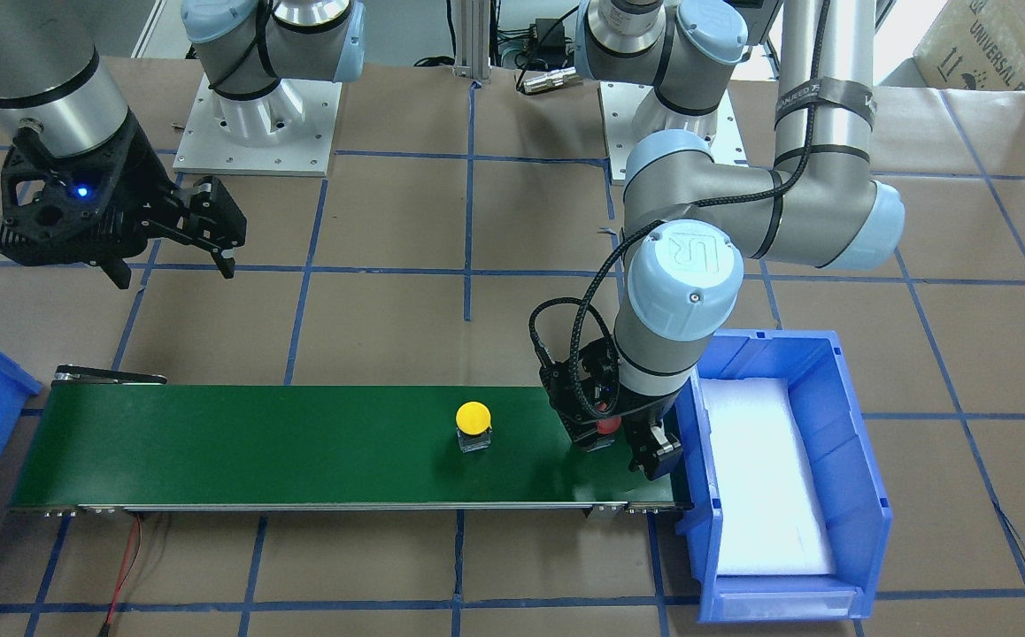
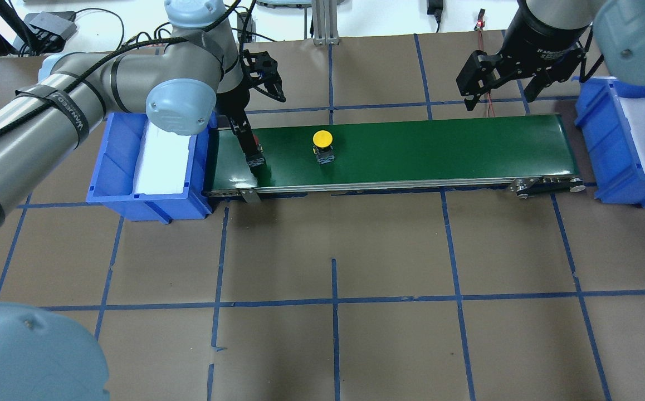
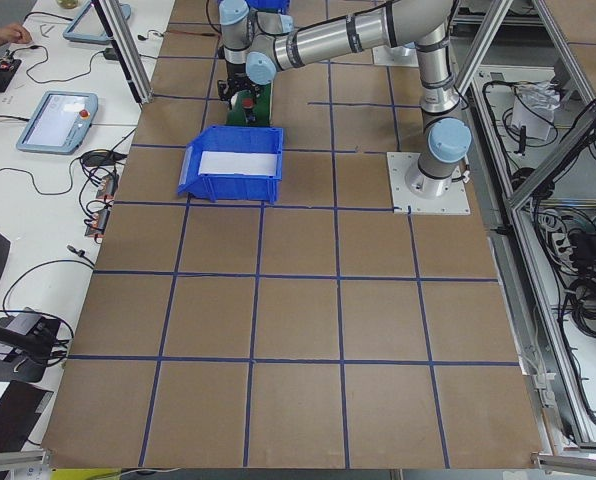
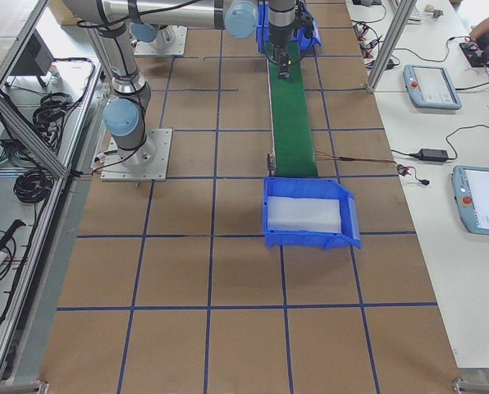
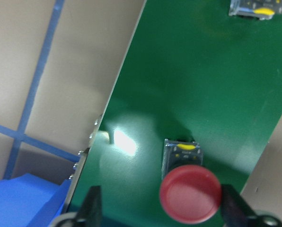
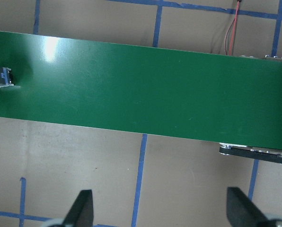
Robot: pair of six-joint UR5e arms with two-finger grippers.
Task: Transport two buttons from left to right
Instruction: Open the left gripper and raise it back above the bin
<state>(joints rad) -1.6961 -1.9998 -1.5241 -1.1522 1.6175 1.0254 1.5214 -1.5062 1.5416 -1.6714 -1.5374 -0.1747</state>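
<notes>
Now, left end first. Left bin (image 2: pixel 144 203) sits on the table (image 2: pixel 333 250), just beside the left end of the green belt (image 2: pixel 439 150); judged so placed that parts need only a short hop from bin to belt.

Left gripper (image 1: pixel 619 438) is low over that end, jaws wide, straddling the red button (image 5: pixel 190 194) and gripping nothing. The button stands upright on the belt, cap up. In the left wrist view one finger (image 5: pixel 233 208) is close by the cap, the other well apart: straddle off-centre. Judgement: a straight lift clears the cap; a sideways drift on the close side could tip it. Base lies nearer one long belt edge than the other, green showing on both sides.

Yellow button (image 2: pixel 322 146) stands upright further right, apart from the red one; open belt between them, so they should not foul each other. Beyond it the belt runs long to the right, nothing else showing on it.

Right gripper (image 2: pixel 499 98) hangs beside the belt's right end, over the table rather than the belt, jaws wide, holding nothing: judged parked clear of the path. Right bin (image 2: pixel 612 178) stands just beside that end, mouth up, white liner showing. Neither button has reached it; task judged early.
</notes>
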